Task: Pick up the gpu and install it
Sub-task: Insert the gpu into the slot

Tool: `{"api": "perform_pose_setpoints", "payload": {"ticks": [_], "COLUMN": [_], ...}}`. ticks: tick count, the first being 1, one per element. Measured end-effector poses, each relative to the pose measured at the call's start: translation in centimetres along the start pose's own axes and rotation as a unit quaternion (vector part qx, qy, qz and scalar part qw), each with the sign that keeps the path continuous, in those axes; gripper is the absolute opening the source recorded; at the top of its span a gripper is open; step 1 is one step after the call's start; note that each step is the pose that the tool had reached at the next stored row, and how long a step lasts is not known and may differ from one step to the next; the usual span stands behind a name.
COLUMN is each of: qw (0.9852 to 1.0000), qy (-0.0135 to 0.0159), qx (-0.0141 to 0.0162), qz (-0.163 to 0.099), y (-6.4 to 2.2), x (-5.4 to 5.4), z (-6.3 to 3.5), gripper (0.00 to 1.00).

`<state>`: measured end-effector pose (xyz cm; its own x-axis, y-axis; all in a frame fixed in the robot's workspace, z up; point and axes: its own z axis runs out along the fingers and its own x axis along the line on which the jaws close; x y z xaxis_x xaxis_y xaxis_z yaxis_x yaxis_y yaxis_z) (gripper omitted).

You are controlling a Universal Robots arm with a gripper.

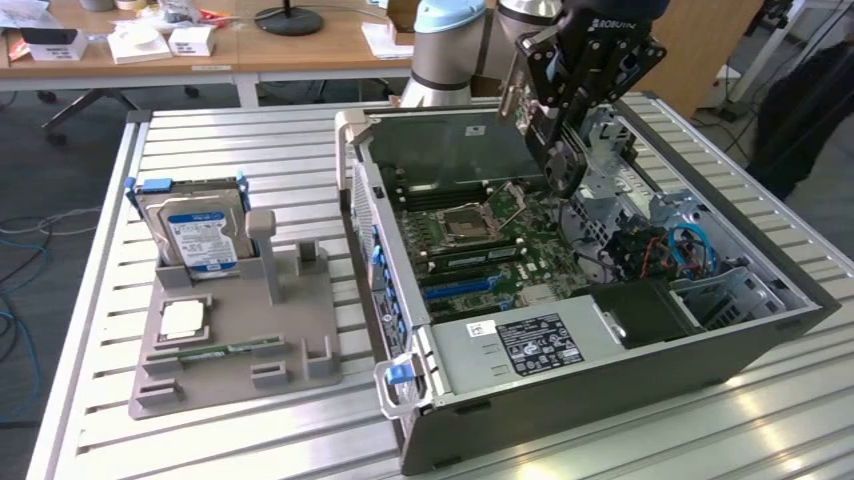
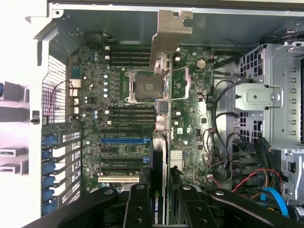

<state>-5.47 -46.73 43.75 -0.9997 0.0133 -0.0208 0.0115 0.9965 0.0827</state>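
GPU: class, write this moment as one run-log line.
pincer: shut on gpu | gpu: held over motherboard, not seated | computer case: open

Work table [image 1: 240,140]: slatted aluminium profile, with bright glare on the near slats.
Desk [image 1: 307,55]: light wood top, behind the table, bearing small white boxes [image 1: 140,42] and a round black stand base [image 1: 288,20].
Floor [image 1: 60,180]: grey, with loose cables [image 1: 20,265] at the exterior view's left.
Wooden panel [image 1: 701,45]: far side, exterior view's right.

Black gpu [image 2: 159,156] showing silvery bracket [image 2: 170,35], green motherboard [image 2: 190,118] carrying blue and black slots [image 2: 122,140], silver hard drive [image 1: 200,235] wearing blue label.
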Motion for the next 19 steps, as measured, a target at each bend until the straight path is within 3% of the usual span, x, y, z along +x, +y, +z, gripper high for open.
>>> {"api": "perform_pose_setpoints", "payload": {"ticks": [5,10,15,19], "qw": [0.9995,0.9972,0.9928,0.9877], "qy": [0.0025,0.0062,0.0099,0.0128], "qx": [0.0,0.0005,0.0002,-0.0002], "qz": [-0.031,-0.075,-0.12,-0.156], "y": [-0.01,0.0,0.0,0.0], "x": [0.0,0.0,0.0,0.0], "z": [0.02,0.02,0.03,0.04], "gripper": [0.26,0.26,0.26,0.26]}}
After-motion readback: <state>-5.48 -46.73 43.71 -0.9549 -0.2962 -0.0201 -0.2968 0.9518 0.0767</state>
